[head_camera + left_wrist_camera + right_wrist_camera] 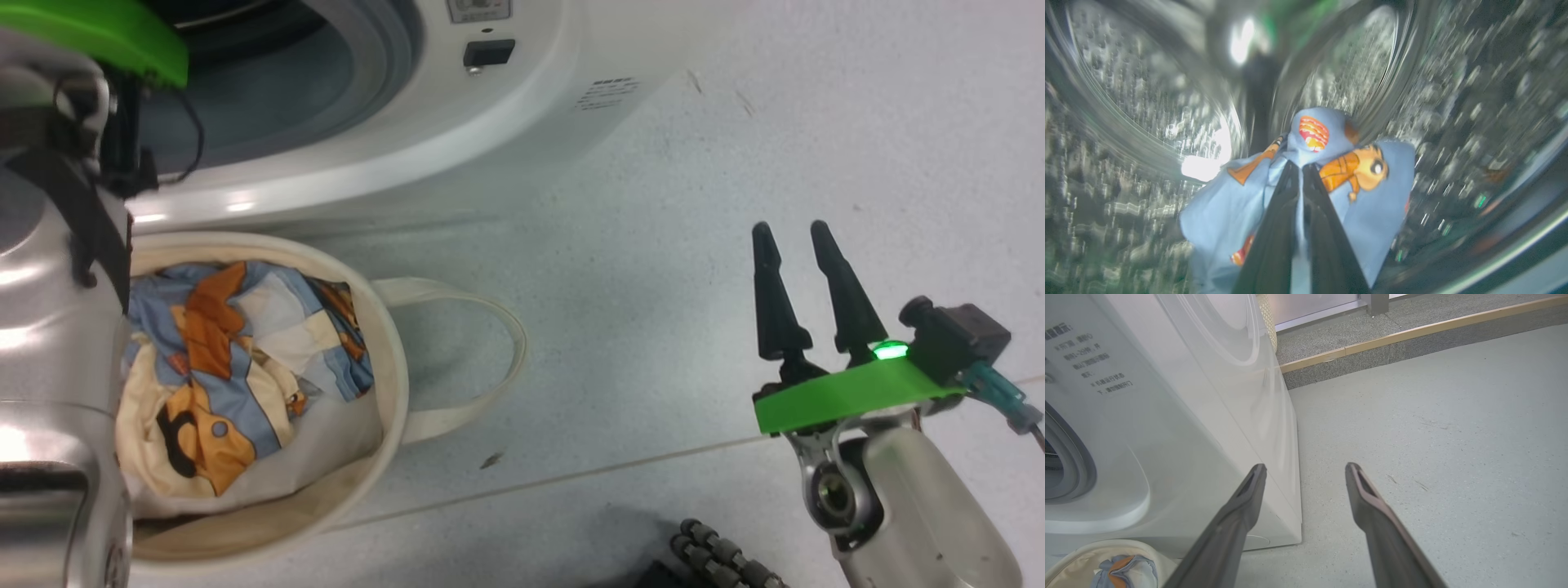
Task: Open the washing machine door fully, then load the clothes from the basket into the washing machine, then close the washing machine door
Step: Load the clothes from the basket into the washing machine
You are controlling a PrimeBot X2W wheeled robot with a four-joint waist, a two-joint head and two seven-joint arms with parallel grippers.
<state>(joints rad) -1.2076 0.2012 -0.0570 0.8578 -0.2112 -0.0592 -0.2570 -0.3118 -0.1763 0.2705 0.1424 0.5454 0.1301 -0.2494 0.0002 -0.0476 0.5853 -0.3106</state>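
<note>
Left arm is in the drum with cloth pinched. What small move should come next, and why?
Probably open the left gripper and let the blue cloth drop. Its fingers are shut on the cloth, and the steel drum surrounds it, so the piece looks far enough inside. More clothes lie in the basket, so the arm will likely have to return for them.

Drum (1126, 90) blurred — basket (393, 359) partly hidden behind the left forearm (49, 343)
</note>
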